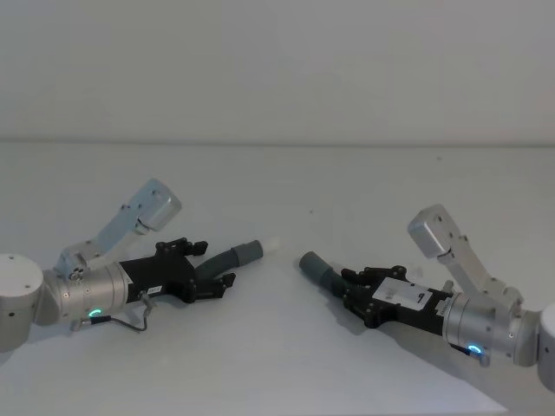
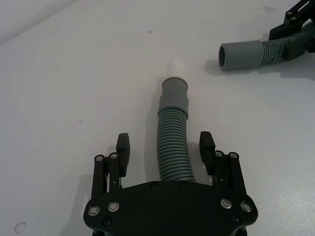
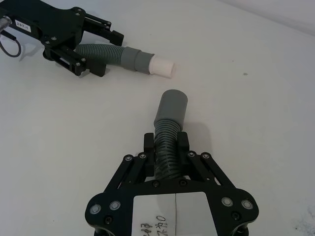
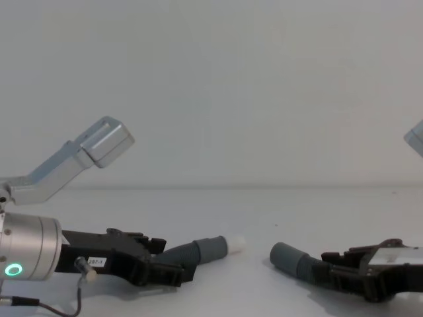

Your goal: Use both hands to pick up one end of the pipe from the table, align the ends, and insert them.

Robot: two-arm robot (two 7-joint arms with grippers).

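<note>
Two dark grey ribbed pipe pieces lie on the white table (image 1: 277, 364), their ends facing each other across a small gap. The left pipe piece (image 1: 236, 255) has a smooth grey cuff (image 2: 174, 93) with a narrower white tip (image 2: 176, 67). My left gripper (image 2: 165, 147) is open and straddles its ribbed part, with a gap on each side. The right pipe piece (image 3: 165, 147) ends in a plain grey cuff (image 3: 171, 108). My right gripper (image 3: 165, 142) is shut on its ribs just behind that cuff. Both grippers sit low at the table, the left gripper (image 1: 211, 265) and the right gripper (image 1: 354, 286).
The white table stretches wide around both arms, and a plain pale wall (image 1: 277, 69) stands behind it. A thin black cable (image 1: 130, 322) loops under the left wrist. There is free room between and ahead of the cuffs.
</note>
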